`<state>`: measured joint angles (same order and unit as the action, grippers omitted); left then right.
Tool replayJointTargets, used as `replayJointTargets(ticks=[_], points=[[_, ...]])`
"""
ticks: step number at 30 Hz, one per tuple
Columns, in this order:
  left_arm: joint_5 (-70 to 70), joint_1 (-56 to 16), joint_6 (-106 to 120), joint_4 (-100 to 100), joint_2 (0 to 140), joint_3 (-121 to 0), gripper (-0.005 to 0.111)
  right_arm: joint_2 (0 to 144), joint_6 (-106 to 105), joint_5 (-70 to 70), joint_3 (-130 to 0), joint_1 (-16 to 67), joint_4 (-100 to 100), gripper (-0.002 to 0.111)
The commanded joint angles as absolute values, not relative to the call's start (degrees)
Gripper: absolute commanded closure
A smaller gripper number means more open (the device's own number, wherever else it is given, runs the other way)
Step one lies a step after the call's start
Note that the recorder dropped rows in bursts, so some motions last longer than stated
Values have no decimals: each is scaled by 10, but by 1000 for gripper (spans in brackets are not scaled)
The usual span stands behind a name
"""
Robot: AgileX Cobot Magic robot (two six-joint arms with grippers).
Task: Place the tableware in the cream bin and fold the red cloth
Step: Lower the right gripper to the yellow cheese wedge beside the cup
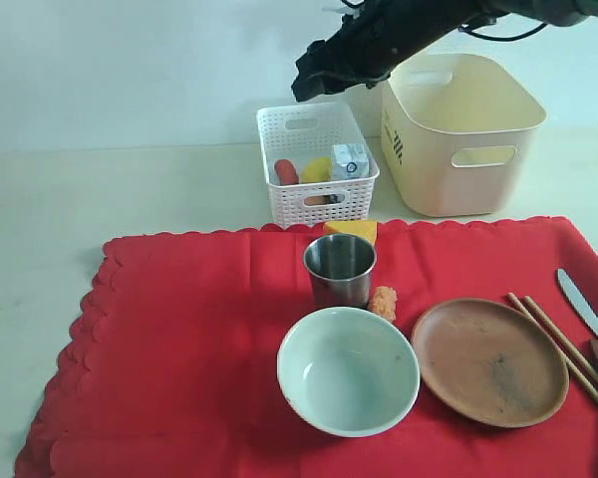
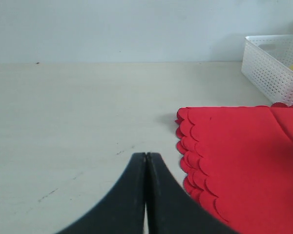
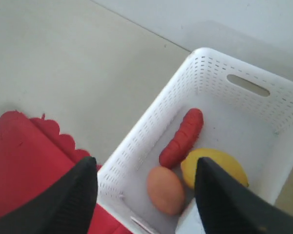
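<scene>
Closest to the front, the bowl (image 1: 348,370) and the plate (image 1: 489,360) sit on the red cloth (image 1: 179,339), with the chopsticks (image 1: 558,344) and knife (image 1: 585,304) off by the right edge. The cup (image 1: 340,269) stands just behind the bowl. An orange wedge (image 1: 351,230) and a little crumbed bit (image 1: 383,302) are right next to the cup. So I'd say the tableware step hasn't really started: nothing I can see has landed in the cream bin (image 1: 461,134), and folding has to wait until the cloth is bare. The left claw (image 2: 146,161) is pinched fully shut on nothing, parked well above the bare worktop (image 1: 130,199) beside the cloth's scalloped edge. Further back, the right claw (image 3: 146,165) hangs over the white basket (image 1: 314,164), pointing down into it with its jaws wide apart and empty. The sausage (image 3: 182,138), egg (image 3: 165,189) and lemon (image 3: 213,167) lie below it. Its arm comes in from the top right, passing above the bin. Next move, my guess: swing that arm forward and down to the cup or one of the leftover food bits, line the open jaws up around it, then close.
</scene>
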<state>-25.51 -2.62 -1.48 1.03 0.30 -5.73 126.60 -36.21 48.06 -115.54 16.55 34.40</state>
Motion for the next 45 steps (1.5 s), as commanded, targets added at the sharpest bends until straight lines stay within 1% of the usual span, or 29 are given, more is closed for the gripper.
replayJointTargets(ticks=[1, 10, 23, 35, 45], points=[[-248, -25, -15, 8, 0, -56, 107, 1236, -311, 531, -1159, 162, 291, 54], [-248, -25, -15, 8, 0, -56, 107, 1193, -282, 581, -1120, 162, 191, 54], [-248, -25, -15, 8, 0, -56, 107, 1131, -284, 575, -1004, 162, 157, 54], [-248, -25, -15, 8, 0, -56, 107, 1130, -283, 573, -941, 162, 157, 54], [-248, -25, -15, 8, 0, -56, 107, 1170, -278, 549, -938, 163, 156, 54]])
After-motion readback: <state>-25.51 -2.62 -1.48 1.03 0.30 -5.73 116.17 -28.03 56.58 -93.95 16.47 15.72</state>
